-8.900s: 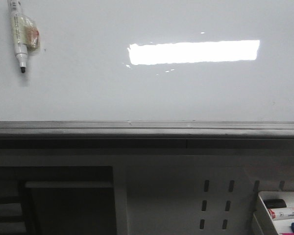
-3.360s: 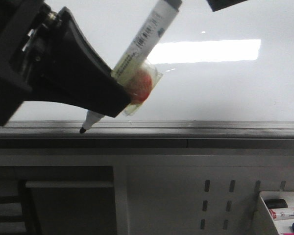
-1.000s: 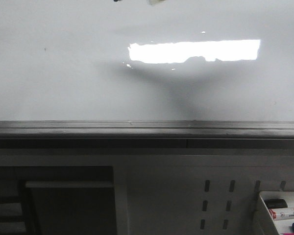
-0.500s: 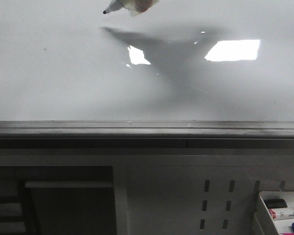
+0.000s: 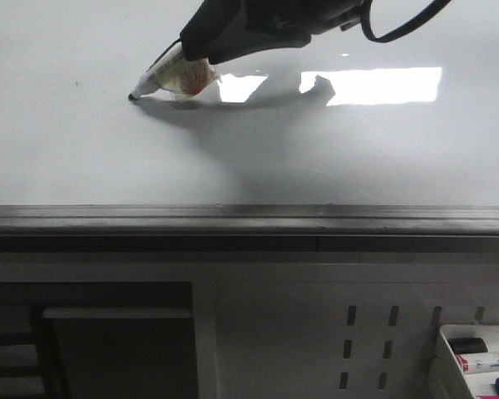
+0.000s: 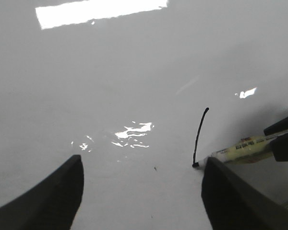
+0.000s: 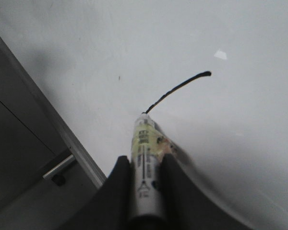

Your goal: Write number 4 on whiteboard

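Over on the left, the left end effector [image 6: 141, 191] hangs above the whiteboard [image 5: 83, 158] with its fingers [image 6: 53, 196] spread wide and nothing between them; it looks to be just watching. A little further along, the marker [image 5: 170, 76] has its black tip touching the board, and from the wrist views one thin slanted black stroke [image 7: 177, 90] runs from that tip. That is all there is of the number 4 [image 6: 199, 136] so far: the slanted left stroke, no bar, no stem.

The right end effector [image 7: 146, 165] comes in from the upper right, clenched around the marker's barrel, the pen lying at a low angle to the glossy surface.

I'd say the thing now is to keep light, even pressure so the line does not skip, turn cleanly at the bottom of the slant into the horizontal bar, then lift and drop the stem across it. With the marker so flat, the nib could drag or slip in the grip.

Far right, a white tray [image 5: 449, 353] holds spare pens.
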Controlling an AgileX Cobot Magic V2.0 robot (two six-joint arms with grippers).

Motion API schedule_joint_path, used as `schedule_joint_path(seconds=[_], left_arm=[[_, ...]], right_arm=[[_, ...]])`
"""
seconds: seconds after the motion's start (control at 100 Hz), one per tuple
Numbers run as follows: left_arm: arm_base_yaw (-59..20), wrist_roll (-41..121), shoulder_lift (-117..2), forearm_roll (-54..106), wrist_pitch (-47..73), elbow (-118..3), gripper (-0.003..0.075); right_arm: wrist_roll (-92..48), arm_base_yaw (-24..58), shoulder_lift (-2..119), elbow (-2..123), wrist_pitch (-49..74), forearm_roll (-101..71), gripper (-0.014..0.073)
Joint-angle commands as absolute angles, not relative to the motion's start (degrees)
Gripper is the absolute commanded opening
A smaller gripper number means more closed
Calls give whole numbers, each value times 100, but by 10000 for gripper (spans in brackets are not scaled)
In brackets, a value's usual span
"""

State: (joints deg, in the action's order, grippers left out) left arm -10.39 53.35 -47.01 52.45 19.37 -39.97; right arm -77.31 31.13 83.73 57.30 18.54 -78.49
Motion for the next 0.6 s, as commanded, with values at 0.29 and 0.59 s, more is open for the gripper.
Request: schedule_joint_path(seconds=[0.29,0.59], left_arm=[[-1031,5285,-4650,5421,1637,-4144,472],[-1031,5285,-4650,5517,1637,-4144,472]], right_arm=[[-7570,3130,6882,4611,186,-7906,-51],[-7570,3130,6474,4678,820,-7998,-52]])
